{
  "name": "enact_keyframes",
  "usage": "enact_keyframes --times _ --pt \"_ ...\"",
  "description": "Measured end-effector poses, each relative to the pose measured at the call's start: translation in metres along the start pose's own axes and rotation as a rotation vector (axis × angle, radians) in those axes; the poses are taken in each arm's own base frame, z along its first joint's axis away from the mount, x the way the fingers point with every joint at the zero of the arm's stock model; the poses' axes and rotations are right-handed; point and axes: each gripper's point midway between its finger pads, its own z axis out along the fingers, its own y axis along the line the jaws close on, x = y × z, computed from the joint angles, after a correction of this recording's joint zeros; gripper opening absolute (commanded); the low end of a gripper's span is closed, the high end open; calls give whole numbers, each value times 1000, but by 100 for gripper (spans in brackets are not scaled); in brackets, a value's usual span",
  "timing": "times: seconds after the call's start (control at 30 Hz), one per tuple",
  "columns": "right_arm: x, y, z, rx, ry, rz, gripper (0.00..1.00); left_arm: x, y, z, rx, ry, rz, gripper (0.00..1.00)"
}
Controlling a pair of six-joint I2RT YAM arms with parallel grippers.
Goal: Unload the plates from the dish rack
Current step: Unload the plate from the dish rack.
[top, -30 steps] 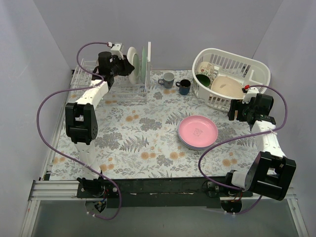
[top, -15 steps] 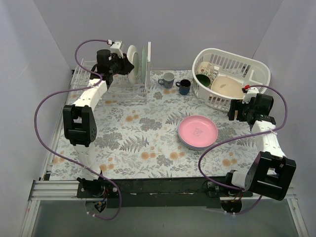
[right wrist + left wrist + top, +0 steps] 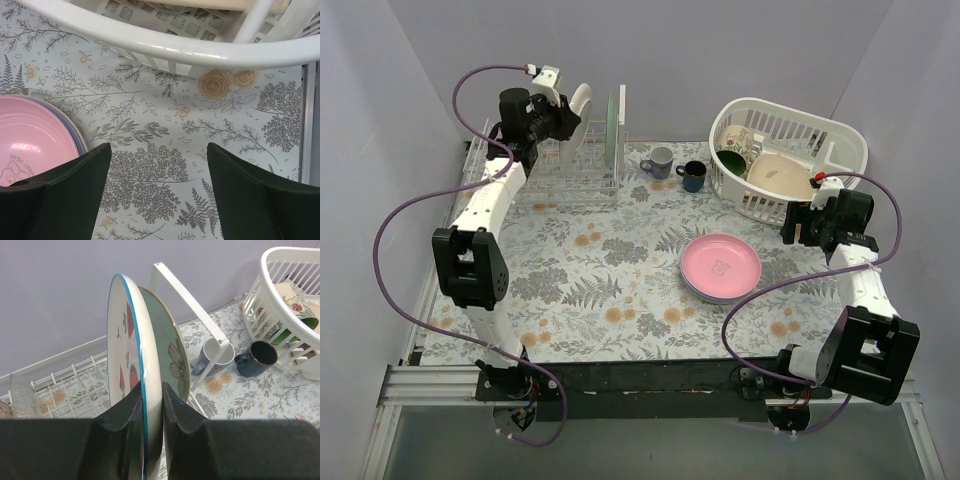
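My left gripper [image 3: 563,116] is shut on the rim of a white plate with a blue edge [image 3: 582,99] and holds it upright above the white wire dish rack [image 3: 555,178]. In the left wrist view the left gripper [image 3: 152,390] pinches this plate [image 3: 127,350] just in front of a pale green plate [image 3: 175,357]. The green plate [image 3: 611,126] stands in the rack by the tall end panel [image 3: 621,115]. A pink plate [image 3: 721,264] lies on a purple one on the table, also in the right wrist view [image 3: 30,142]. My right gripper [image 3: 798,222] is open and empty; the right wrist view [image 3: 157,167] shows it over the mat.
A grey mug [image 3: 660,161] and a dark blue mug [image 3: 693,175] stand right of the rack. A white oval slotted basket [image 3: 840,135] with dishes sits at the back right, its rim [image 3: 175,50] close ahead of my right gripper. Walls close in on both sides.
My left arm has risen with the white plate, lifting it beside the green plate. The right arm has not moved.
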Motion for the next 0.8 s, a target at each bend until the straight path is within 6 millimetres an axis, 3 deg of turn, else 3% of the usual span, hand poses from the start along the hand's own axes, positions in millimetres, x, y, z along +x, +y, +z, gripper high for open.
enact_keyframes --times 0.23,0.43,0.6,0.8 --pt "-1 4 0 -19 -2 -2 85 -44 -27 -36 37 -58 92 0" --pt "-14 18 -2 -57 -4 -40 85 -61 -86 -60 118 -73 215 0" --pt "-41 27 -6 -76 -46 -91 85 -43 -139 -63 189 -34 314 0" --pt "-82 37 -17 -141 -80 -120 85 13 -177 -61 215 93 465 0"
